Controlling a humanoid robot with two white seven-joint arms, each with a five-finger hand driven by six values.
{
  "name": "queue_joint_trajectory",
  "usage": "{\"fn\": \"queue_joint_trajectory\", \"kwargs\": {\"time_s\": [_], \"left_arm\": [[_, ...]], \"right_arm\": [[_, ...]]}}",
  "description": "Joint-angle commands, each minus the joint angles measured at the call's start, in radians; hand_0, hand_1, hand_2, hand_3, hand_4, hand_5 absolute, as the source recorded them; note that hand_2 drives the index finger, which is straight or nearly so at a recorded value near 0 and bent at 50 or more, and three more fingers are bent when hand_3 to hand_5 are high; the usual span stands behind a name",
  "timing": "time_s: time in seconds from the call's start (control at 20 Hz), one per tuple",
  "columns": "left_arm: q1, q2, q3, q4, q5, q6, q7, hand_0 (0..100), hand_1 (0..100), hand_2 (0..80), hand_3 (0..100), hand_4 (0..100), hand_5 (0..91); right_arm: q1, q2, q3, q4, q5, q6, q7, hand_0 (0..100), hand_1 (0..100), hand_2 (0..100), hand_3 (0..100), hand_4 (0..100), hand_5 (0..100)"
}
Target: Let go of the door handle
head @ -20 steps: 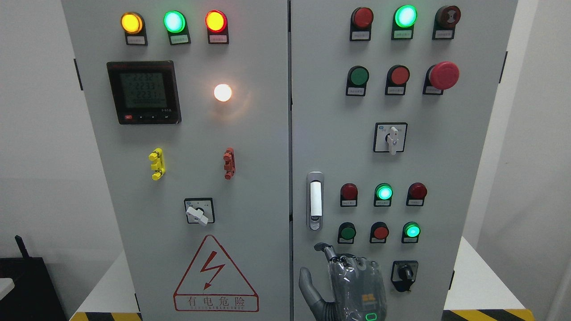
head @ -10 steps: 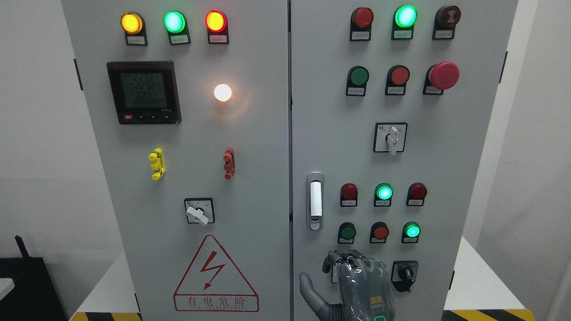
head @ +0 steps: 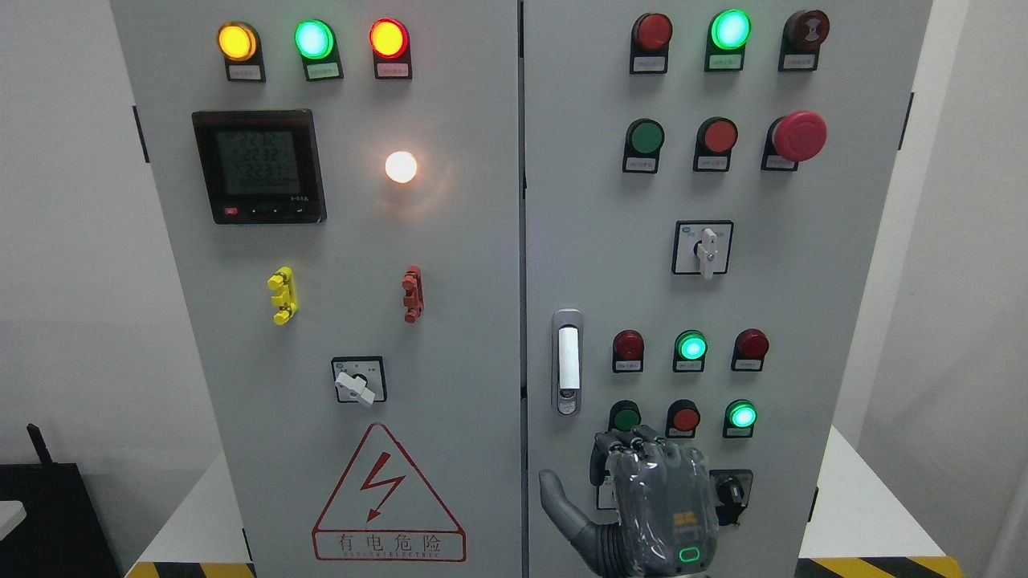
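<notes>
Our right hand (head: pixel 654 502), grey with a clear plastic cover, sits below and to the right of the silver vertical door handle (head: pixel 567 361) on the grey cabinet's right door (head: pixel 594 241), not touching it. We see its back only: fingers (head: pixel 634 443) curled down at the knuckles, thumb out toward the door seam, nothing in the grip. The handle lies flush in its recess just right of the seam, its keyhole at the bottom. Knuckles reach up near the green round button (head: pixel 625 418), which is below and right of the handle. The black rotary switch (head: pixel 729 490) lies further right of the handle, partly hidden behind the hand. We don't see our left hand.
</notes>
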Motion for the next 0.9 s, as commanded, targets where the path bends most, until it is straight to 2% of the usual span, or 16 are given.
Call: {"fn": "queue_joint_trajectory", "kwargs": {"time_s": [0.0, 0.65, 0.85], "left_arm": [[0.000, 0.000, -0.014, 0.020, 0.000, 0.001, -0.001, 12, 39, 0.0, 0, 0, 0.0], [0.000, 0.001, -0.014, 0.020, 0.000, 0.001, -0.001, 12, 39, 0.0, 0, 0, 0.0], [-0.001, 0.001, -0.014, 0.020, 0.000, 0.001, -0.001, 12, 39, 0.0, 0, 0, 0.0]], "right_arm": [[-0.037, 0.004, 0.000, -0.005, 0.003, 0.004, 0.035, 23, 17, 81, 100, 89, 99], [-0.089, 0.004, -0.003, 0.003, 0.064, 0.012, 0.061, 22, 11, 93, 100, 91, 99], [-0.100, 0.002, -0.003, 0.003, 0.087, 0.016, 0.093, 23, 11, 95, 100, 91, 99]]}}
